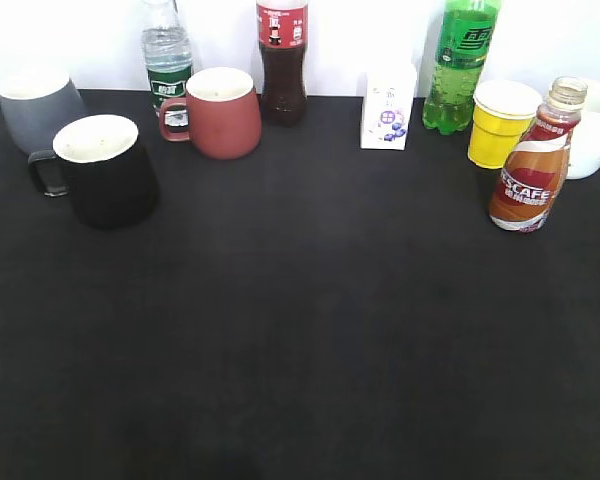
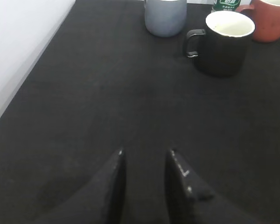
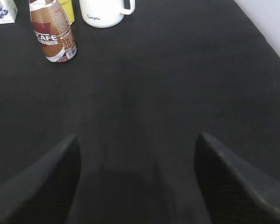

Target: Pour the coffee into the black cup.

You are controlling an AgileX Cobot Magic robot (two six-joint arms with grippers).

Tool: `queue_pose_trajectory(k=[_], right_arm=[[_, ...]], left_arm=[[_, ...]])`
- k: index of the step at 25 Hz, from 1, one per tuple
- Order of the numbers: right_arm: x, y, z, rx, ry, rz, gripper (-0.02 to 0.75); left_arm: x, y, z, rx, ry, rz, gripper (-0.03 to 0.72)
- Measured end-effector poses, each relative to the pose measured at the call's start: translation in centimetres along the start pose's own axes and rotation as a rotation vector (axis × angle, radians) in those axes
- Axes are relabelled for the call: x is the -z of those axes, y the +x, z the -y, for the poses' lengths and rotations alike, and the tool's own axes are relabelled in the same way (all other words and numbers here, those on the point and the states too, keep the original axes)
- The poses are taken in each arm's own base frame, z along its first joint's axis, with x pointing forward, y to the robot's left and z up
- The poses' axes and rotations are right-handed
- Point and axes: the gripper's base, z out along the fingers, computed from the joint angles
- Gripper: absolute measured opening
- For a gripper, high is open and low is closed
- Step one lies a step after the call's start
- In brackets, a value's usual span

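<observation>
Black cloth covers the whole table [image 1: 310, 340] in the exterior view, and neither of my arms shows there. At far left the wide black cup with the white inside [image 1: 107, 170] stands upright, loop handle to its left, just in front of a grey mug [image 1: 38, 106] and left of a brick-red mug [image 1: 221, 111]. Behind them stand a clear water bottle with a green label [image 1: 166, 58] and a tall dark drink bottle with a red label [image 1: 282, 60]. Further right are a small white carton [image 1: 388, 106], a green soda bottle [image 1: 461, 62], a yellow cup [image 1: 501, 122] and a white mug [image 1: 596, 130]. The small curvy coffee bottle with the orange-red label [image 1: 533, 160] stands upright at far right, just in front of the yellow cup, cap on.

From my left wrist, my left gripper [image 2: 144, 156] hangs over bare cloth, jaws only slightly parted, grasping nothing; the black cup sits far ahead to the right.

From my right wrist, my right gripper [image 3: 136, 140] is spread wide and empty; the coffee bottle stands far ahead at left, well apart from me.
</observation>
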Motion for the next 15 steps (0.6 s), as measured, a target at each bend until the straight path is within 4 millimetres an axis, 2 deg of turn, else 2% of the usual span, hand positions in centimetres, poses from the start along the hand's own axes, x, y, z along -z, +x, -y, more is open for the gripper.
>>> queue_pose_trajectory(k=[12, 13, 14, 15], right_arm=[[0.00, 0.00, 0.00, 0.000, 0.000, 0.000, 0.589], [0.00, 0.00, 0.00, 0.000, 0.000, 0.000, 0.589], [0.00, 0.00, 0.00, 0.000, 0.000, 0.000, 0.589], [0.00, 0.00, 0.00, 0.000, 0.000, 0.000, 0.589]], left_arm=[[0.00, 0.00, 0.00, 0.000, 0.000, 0.000, 0.237], [0.00, 0.00, 0.00, 0.000, 0.000, 0.000, 0.255], [0.00, 0.00, 0.00, 0.000, 0.000, 0.000, 0.309], [0.00, 0.00, 0.00, 0.000, 0.000, 0.000, 0.400]])
